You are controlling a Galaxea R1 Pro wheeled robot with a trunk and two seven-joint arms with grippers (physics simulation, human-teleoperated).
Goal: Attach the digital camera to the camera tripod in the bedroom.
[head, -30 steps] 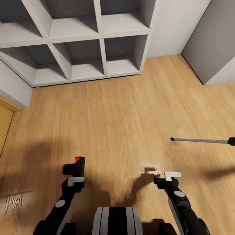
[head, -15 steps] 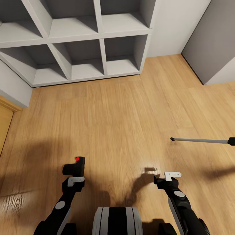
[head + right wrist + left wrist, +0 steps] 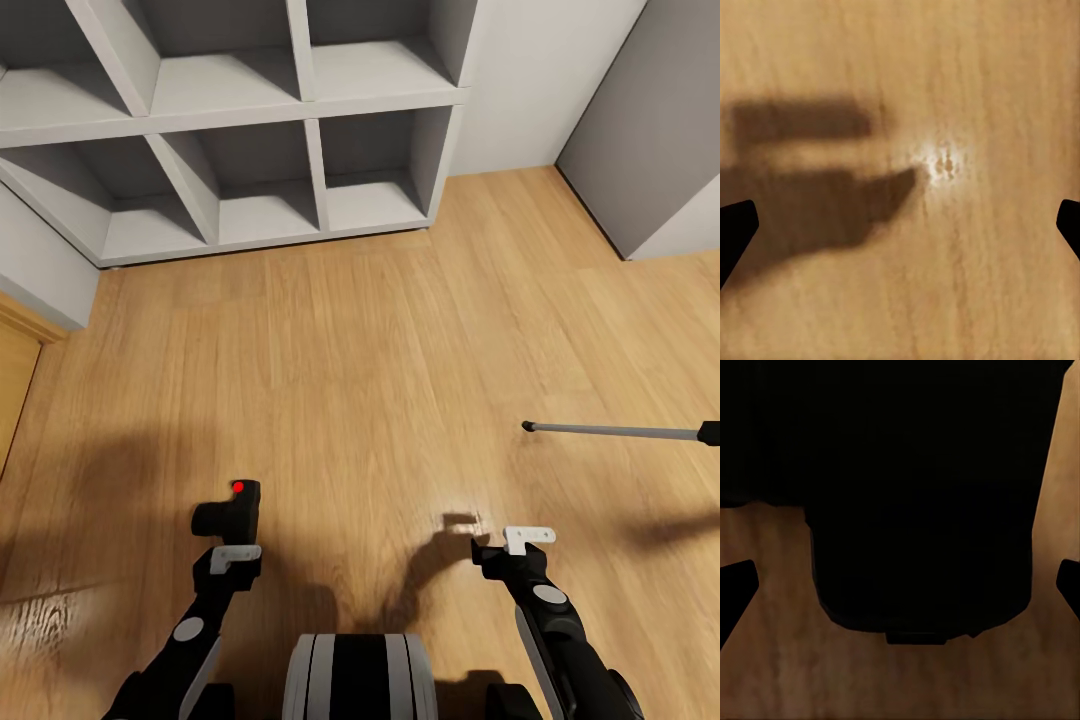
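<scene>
While the robot is standing on the light wood floor [image 3: 380, 340] of the bedroom, the left gripper [image 3: 233, 551] is hovering at about seven o'clock in the head view with the digital camera [image 3: 228, 510] just ahead of its fingertips, the round red button facing up. In the left wrist view the camera [image 3: 922, 502] is looming as a dark mass between the two finger tips, which are showing far apart at the edges of the picture; the jaws are standing wide, and whether the camera is touching them, resting on the floor or hanging just in front cannot be told. The right gripper [image 3: 528, 537] is hanging at about five o'clock, jaws spread wide and empty, its wrist view looking at bare wood [image 3: 945, 247] and shadow.

Farther out, at about three o'clock, a thin silver leg of the camera tripod [image 3: 615, 431] is lying or slanting in from the edge, its black tip pointing toward the middle of the floor; the head and plate are out of sight. The tripod is well apart from the camera. At twelve o'clock the grey cube shelf [image 3: 250, 130] is standing against the wall.

As a judgement, the task is at an early stage: the camera is not yet firmly gripped, and carrying it to the tripod head and seating it on the plate is all left to do
</scene>
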